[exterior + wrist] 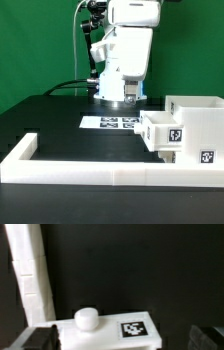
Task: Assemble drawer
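While hovering above a small tray, tool spread wide, fingers holding nothing, case adjacent.

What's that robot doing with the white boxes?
It is reaching for a little drawer. The white arm hangs over the black table, just behind the big white case. One small tray sticks partway out of the case's front. In the wrist view that tray, with its knob, sits just ahead of the tool. The tool's fingers look spread apart and hold nothing yet. A marker board lies flat nearby.
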Available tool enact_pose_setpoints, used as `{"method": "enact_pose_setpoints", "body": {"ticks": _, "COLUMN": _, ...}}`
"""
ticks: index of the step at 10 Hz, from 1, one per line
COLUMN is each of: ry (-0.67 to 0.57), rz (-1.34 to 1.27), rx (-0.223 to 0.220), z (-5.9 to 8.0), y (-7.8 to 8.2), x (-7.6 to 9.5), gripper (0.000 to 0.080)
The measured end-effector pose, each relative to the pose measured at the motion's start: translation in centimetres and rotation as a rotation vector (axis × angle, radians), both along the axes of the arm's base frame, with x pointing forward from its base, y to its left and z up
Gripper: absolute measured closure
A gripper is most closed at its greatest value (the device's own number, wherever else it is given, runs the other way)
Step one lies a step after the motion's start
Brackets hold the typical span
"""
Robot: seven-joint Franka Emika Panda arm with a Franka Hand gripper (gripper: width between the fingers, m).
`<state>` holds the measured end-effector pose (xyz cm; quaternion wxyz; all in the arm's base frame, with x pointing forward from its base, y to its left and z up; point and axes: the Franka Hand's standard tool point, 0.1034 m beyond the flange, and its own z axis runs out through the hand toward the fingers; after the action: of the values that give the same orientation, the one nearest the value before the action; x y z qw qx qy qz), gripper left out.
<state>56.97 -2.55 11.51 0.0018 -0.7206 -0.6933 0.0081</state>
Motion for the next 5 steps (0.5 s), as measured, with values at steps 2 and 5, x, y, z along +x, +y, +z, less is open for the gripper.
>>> {"method": "enact_pose_setpoints", "body": {"ticks": 2, "ry": -0.008, "rz": 0.047, "rx": 0.09, "z": -2.5, "y": -1.0, "x": -1.1, "gripper": 0.0151}}
{"method": "enact_pose_setpoints", "body": {"ticks": 5, "ry": 0.007, "rz": 0.078, "rx": 0.239, "z": -4.3, "y": -2.9, "x": -0.3, "gripper": 0.0151}}
